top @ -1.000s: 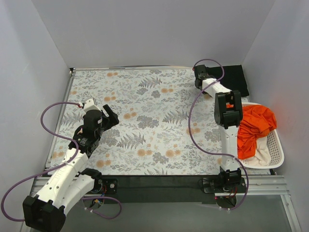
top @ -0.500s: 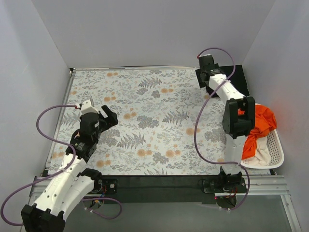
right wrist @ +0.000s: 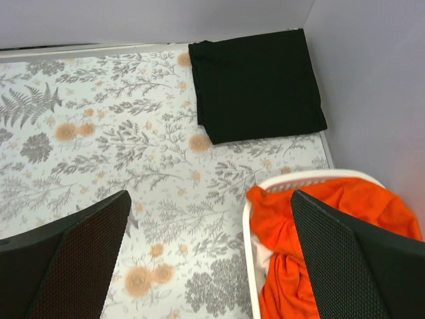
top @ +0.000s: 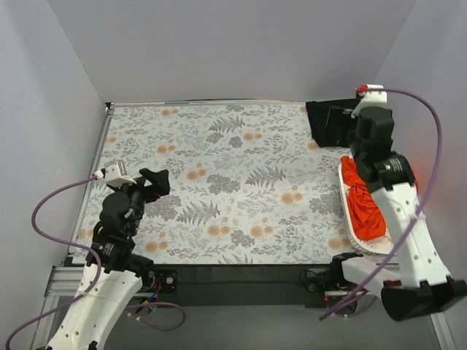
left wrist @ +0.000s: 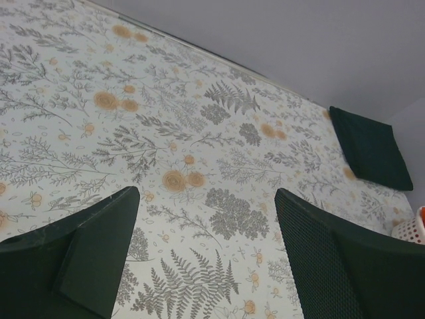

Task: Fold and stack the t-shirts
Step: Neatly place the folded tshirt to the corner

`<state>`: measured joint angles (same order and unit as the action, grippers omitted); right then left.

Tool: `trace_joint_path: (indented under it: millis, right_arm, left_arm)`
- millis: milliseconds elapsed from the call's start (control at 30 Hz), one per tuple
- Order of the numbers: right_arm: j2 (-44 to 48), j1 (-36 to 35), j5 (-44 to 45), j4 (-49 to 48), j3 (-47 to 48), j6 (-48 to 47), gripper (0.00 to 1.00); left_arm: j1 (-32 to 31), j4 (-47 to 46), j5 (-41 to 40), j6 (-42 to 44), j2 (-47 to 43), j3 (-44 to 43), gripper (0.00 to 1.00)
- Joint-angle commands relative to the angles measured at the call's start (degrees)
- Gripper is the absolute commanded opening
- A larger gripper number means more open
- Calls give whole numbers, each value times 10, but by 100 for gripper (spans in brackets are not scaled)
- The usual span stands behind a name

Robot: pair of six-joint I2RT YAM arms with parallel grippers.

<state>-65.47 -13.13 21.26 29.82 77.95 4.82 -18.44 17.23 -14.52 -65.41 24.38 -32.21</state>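
A black t-shirt lies folded flat in the far right corner of the table. An orange t-shirt is bunched in the white basket, over a bit of cream cloth. My right gripper hangs open and empty above the table, between the black shirt and the basket. Over the left side of the table, my left gripper is open and holds nothing.
The table wears a floral cloth. Grey walls close in on the left, far and right sides. The basket's edge shows at the right in the left wrist view.
My right gripper has opened and risen away from the folded black shirt. The left arm has risen a little.
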Motion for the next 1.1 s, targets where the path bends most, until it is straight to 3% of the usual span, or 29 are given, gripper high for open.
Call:
trace_joint_path:
  millis: [0, 133, 400, 733, 1067]
  right_arm:
    - [115, 1, -16, 13, -80, 35, 95]
    - [236, 1, -10, 1, -152, 43, 98]
    - [436, 1, 19, -61, -319, 25, 98]
    - [495, 2, -5, -135, -415, 5, 98]
    - [554, 1, -31, -182, -470, -4, 98]
  left_arm:
    - [3, -6, -21, 4, -34, 7, 77]
    - [3, -5, -35, -2, -83, 14, 85]
    - [3, 25, -75, -9, -186, 18, 87]
    - [3, -46, -100, -14, -270, 77, 89]
    - [8, -61, -96, -2, -226, 85, 89]
